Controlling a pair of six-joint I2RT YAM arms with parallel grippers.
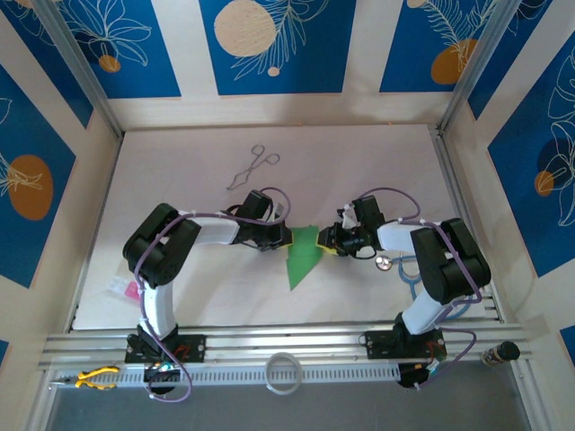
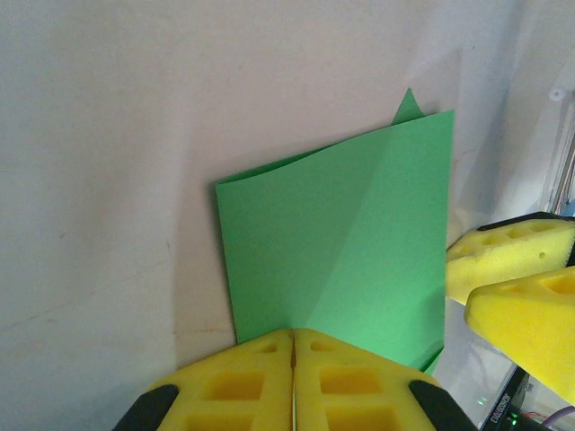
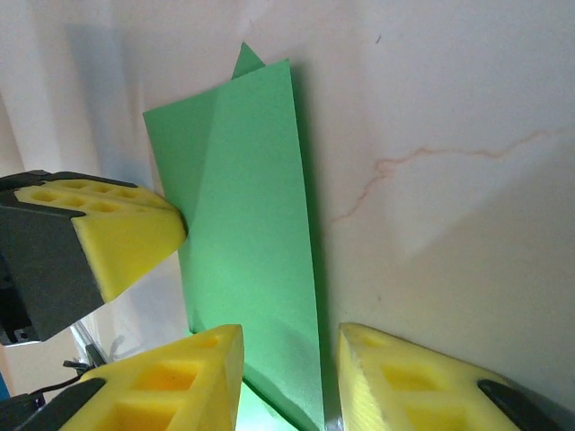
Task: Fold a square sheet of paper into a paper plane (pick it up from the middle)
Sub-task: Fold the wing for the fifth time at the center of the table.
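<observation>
Blue panels with white leaf drawings wall in a pale counter [image 1: 359, 162], and your two arms meet near its middle. Your left pincer [image 2: 293, 348] has its yellow pads pressed flat together on one end of the square sheet of paper [image 2: 341, 251], pinching it close to where a slanting crease runs down to the pads. That grip looks meant to anchor the sheet so the other arm can work on it. Your right pincer [image 3: 289, 368] stands spread, one pad on each side of the opposite end, with the paper passing through the gap. One pad sits against or just beside the green face and the other is apart from it, so nothing is clamped there. I judge it is placed to close on the fold or press a crease.

The sheet lies between the two pincers, a little toward the near edge from the counter's centre. From above it reads as a bright green wedge, broad where the pincers meet it and narrowing to a point that aims at the near edge. Close up it is no flat square. Layers are folded over, the crease splits the face into a lighter and a darker half, and a small corner peeks out behind the top edge. By my reckoning it is not a finished dart.

Thin metal forceps [image 1: 254, 168] lie well apart toward the far edge, and a small pink item [image 1: 126, 287] sits by the left edge.
</observation>
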